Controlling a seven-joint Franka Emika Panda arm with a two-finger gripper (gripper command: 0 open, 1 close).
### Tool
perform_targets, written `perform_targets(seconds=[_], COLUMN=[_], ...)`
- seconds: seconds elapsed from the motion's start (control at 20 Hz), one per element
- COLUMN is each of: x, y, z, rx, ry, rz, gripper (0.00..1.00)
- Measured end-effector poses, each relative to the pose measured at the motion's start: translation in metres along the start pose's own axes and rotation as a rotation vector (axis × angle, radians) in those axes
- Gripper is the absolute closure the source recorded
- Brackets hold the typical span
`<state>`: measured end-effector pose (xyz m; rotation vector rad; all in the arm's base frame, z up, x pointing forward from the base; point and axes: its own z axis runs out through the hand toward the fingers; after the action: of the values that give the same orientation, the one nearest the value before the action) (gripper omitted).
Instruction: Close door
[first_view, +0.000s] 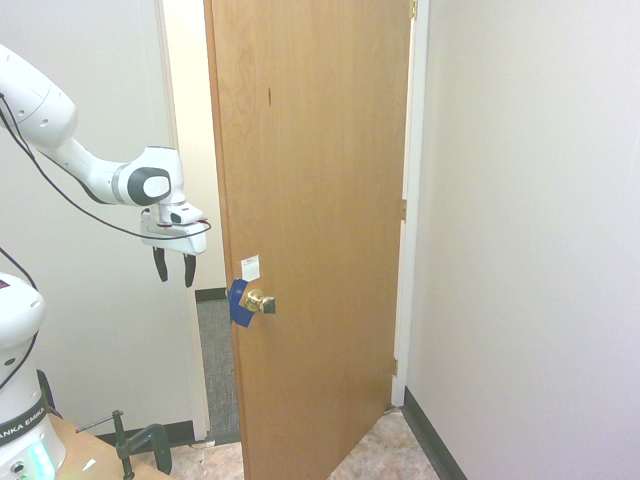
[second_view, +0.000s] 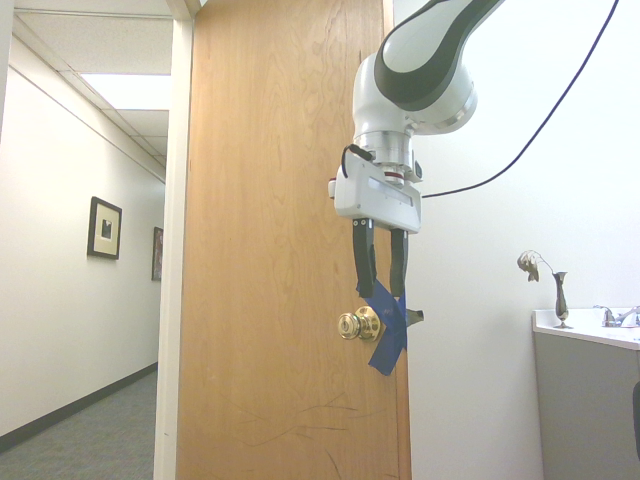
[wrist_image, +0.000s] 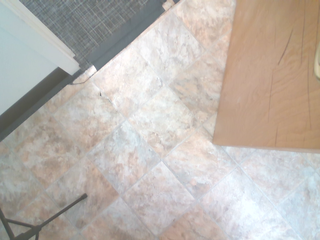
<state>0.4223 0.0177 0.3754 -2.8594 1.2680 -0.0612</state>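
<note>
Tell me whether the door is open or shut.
Open: the door stands swung away from its frame, with hallway carpet visible through the gap.

The door (first_view: 310, 200) ran off the top and bottom edges in both exterior views. Print on its small white sticker (first_view: 250, 267) was too small to read. In the wrist view only the door's lower corner (wrist_image: 270, 75) showed, plus a blurred pale sliver at the right edge, unidentifiable. The small ornament (second_view: 545, 280) on the counter was a slender vase holding a dried flower.
</note>
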Motion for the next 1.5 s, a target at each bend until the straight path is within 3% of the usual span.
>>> perform_targets(seconds=[0.45, 1.5], x=[-0.005, 0.067], y=[0.002, 0.098], z=[-0.035, -0.129], rx=[0.045, 0.088], ry=[0.060, 0.123], rz=[0.013, 0.386], gripper=[0.00, 0.00])
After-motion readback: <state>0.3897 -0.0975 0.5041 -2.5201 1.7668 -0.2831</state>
